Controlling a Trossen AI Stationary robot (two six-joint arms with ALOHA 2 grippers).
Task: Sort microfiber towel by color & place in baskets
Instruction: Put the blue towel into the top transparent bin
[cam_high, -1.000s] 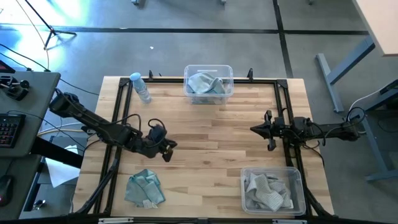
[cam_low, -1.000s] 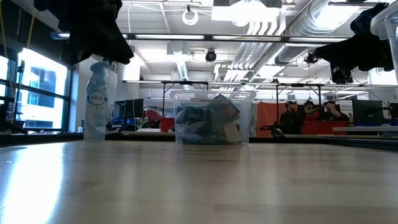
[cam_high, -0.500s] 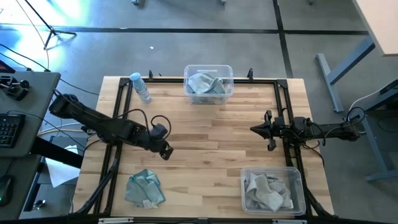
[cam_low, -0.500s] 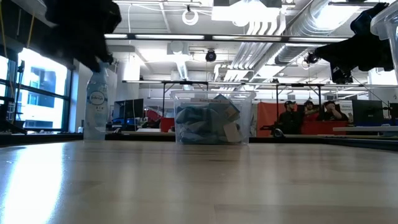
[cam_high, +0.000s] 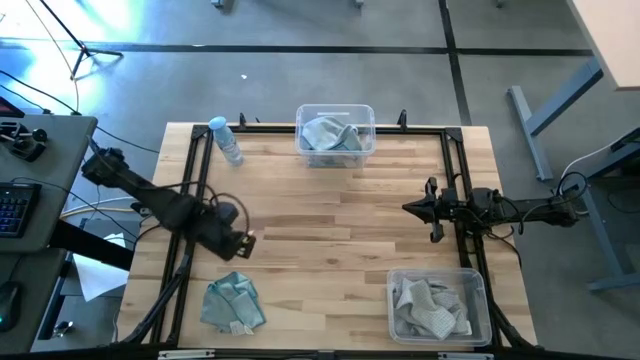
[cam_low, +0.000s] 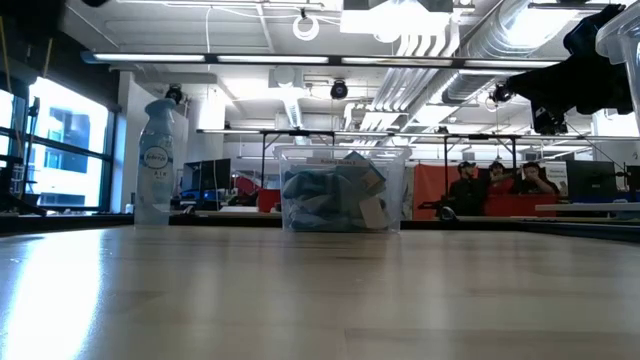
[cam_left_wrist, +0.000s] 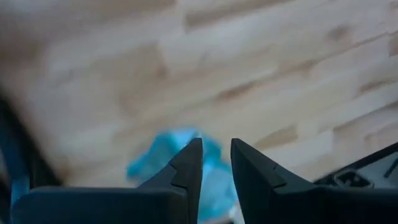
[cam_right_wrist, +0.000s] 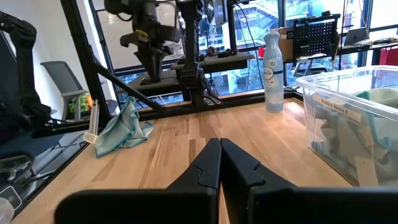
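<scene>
In the high view, the left pincer hangs over the left part of the wooden surface, just beyond 1 light blue-teal towel that lies crumpled near the near-left corner. The far basket at the far edge holds blue-teal towels, and the near-right basket holds pale grey towels. A spray bottle stands at the far left. The right pincer waits at the right side, pointing left. In the low view, the far basket with its teal cloths stands in the middle, the bottle to its left. In the left wrist view, the left pincer has its fingers slightly spread and holds nothing; the teal towel is below it. In the right wrist view, the right pincer has its fingers pressed together, empty; the loose towel lies far across the surface.
</scene>
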